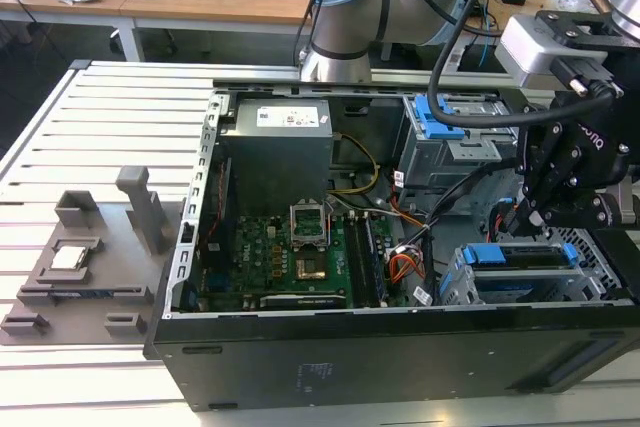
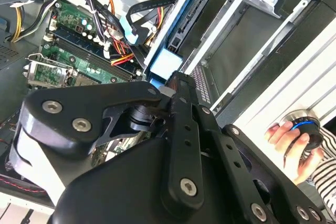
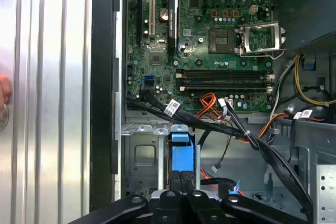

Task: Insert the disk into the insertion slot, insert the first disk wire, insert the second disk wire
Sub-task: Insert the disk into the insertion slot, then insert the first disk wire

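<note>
At the insertion slot [image 1: 462, 285], the claw [image 3: 186, 177] hangs just over the disk [image 3: 181, 157].

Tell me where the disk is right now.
In the exterior view the disk sits in the insertion slot on the exterior view's right, near the computer case's front wall, directly under the gripper.

In the first wrist view a black cable bundle [image 3: 210, 125] crosses the gap between motherboard [image 3: 210, 24] and the insertion slot [image 3: 139, 156], crowding that approach. At the exterior view's left the slatted counter [image 1: 100, 127] lies open, save some grey fixtures [image 1: 145, 209]
</note>
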`<state>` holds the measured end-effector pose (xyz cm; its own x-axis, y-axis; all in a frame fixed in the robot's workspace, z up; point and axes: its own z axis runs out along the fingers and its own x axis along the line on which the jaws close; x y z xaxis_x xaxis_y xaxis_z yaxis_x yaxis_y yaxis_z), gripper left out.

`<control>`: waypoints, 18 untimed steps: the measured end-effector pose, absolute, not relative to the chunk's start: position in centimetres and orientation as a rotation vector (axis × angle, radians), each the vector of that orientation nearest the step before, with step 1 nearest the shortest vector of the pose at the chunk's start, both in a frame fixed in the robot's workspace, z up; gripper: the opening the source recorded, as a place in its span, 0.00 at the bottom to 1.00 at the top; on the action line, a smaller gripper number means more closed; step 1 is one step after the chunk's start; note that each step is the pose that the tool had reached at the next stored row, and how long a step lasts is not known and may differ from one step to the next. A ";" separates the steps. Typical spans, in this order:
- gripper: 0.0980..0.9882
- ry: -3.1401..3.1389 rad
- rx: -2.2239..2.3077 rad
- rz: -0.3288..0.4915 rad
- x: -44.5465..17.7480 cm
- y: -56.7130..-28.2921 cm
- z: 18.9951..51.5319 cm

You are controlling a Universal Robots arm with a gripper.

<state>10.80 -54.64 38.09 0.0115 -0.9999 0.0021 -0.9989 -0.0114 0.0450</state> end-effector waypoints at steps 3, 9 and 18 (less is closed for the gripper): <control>0.01 -2.185 2.210 -0.047 10.8 -54.6 38.1; 0.01 -2.184 2.209 -0.046 11.8 -54.6 37.2; 0.01 -2.180 2.205 -0.036 13.1 -51.4 37.0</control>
